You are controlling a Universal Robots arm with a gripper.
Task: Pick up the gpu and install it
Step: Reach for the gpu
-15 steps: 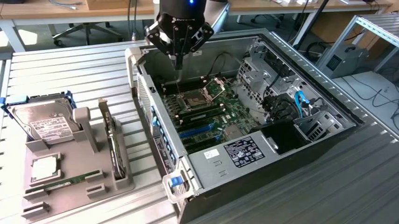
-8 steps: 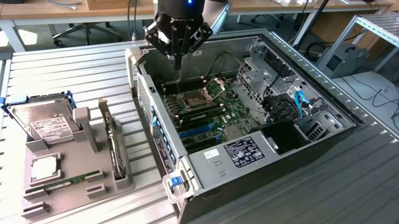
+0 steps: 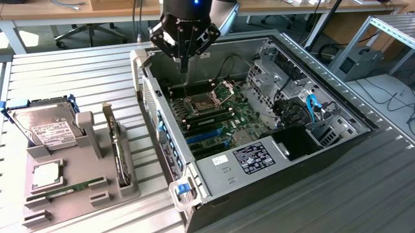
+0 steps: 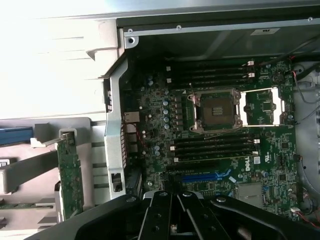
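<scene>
I see one claw [image 3: 183,69], fingers pinched together, empty, above one open case [image 3: 272,194]. One gpu [image 3: 118,145] upright in one holder [image 3: 77,170], exterior view's left, beside one hard drive [image 3: 45,128].

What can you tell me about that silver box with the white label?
The silver metal hard drive with a white label is a flat rectangular box in a blue plastic frame. It leans back, label up, propped in a grey plastic holder at the exterior view's left, outside the computer case.

A lab: opened computer case [image 3: 272,194] on slatted metal table [image 3: 65,73], desks [image 3: 77,12] and chair [image 3: 91,31] behind
</scene>
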